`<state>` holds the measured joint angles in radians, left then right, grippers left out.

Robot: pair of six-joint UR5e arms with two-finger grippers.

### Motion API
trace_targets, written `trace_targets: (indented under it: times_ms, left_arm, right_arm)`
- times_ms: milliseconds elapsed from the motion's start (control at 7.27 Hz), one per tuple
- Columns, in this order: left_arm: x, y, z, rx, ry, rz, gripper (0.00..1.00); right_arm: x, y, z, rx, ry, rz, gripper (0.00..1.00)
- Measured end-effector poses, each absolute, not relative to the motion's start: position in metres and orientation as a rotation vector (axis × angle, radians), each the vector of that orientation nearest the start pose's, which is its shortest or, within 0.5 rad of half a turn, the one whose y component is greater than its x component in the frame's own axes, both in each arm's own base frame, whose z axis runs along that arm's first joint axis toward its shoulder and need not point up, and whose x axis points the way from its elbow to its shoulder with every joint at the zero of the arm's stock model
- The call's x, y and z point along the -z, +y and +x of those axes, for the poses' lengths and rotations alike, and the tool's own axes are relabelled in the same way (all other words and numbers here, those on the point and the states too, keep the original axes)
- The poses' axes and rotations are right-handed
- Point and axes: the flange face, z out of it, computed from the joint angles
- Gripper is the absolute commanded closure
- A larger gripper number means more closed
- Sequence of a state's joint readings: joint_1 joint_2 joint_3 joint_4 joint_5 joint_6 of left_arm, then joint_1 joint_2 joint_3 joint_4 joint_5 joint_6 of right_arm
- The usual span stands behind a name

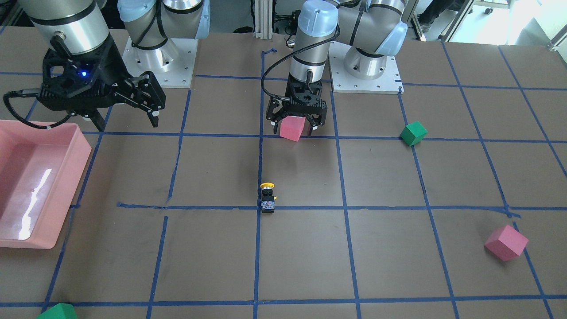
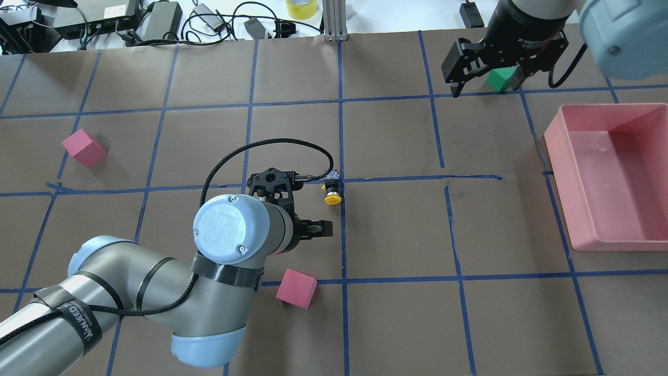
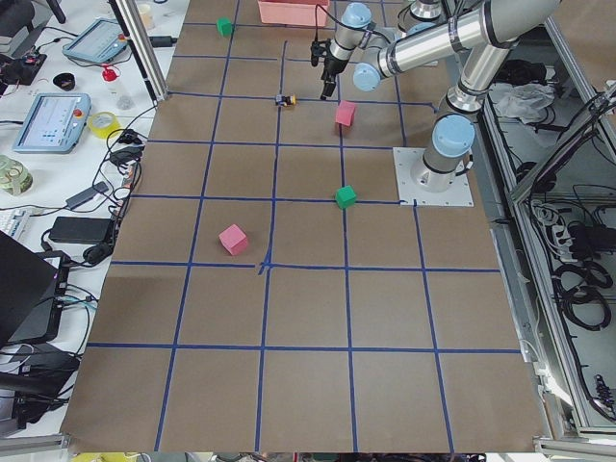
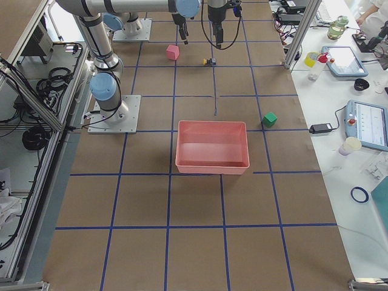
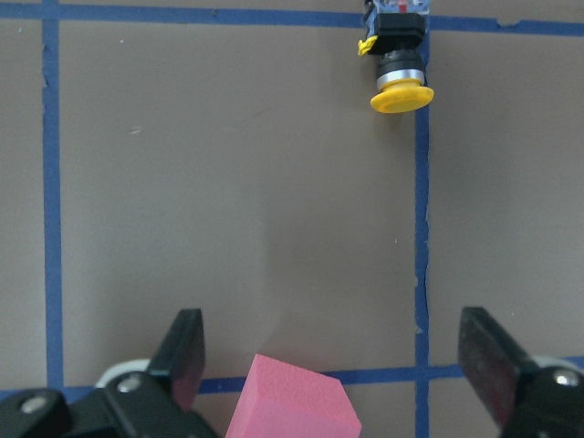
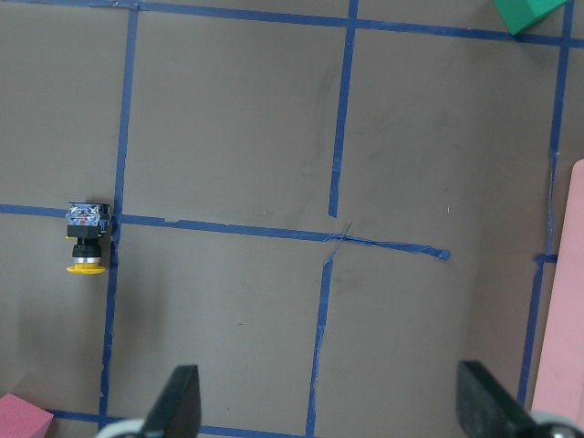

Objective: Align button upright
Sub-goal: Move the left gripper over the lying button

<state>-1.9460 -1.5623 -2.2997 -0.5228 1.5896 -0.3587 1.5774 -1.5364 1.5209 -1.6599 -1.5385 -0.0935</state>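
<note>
Button (image 1: 267, 198) lies on its side on the table (image 1: 398, 266) at a tape crossing, cap toward my base. Not upright, so the whole job is left. My left gripper (image 5: 333, 351) hovers near it, spread and empty, over a pink cube (image 5: 292, 406). My right gripper (image 6: 328, 401) is spread, empty and well apart.

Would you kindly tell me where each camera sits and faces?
Left wrist: down past left claw at button.
Right wrist: down past right claw.
Front-facing: across table, facing robot; both arms.
Overhead: behind robot, down; both arms.
Exterior left: table end; left arm nearer.
Exterior right: opposite end; right arm nearer.
All show the button.
</note>
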Motion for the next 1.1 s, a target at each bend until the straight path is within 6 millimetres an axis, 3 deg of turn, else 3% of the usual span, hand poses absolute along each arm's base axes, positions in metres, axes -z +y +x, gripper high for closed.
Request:
trace_targets:
  times_ms: [688, 1101]
  left_arm:
    - [-0.231, -0.339, -0.308, 0.665, 3.200, -0.066, 0.06]
    - [-0.206, -0.347, -0.316, 0.664, 3.226, -0.273, 0.09]
  right_arm:
    - [-0.496, -0.517, 0.138, 0.173, 3.106, -0.168, 0.00]
    - [-0.493, -0.517, 0.138, 0.174, 3.106, -0.169, 0.00]
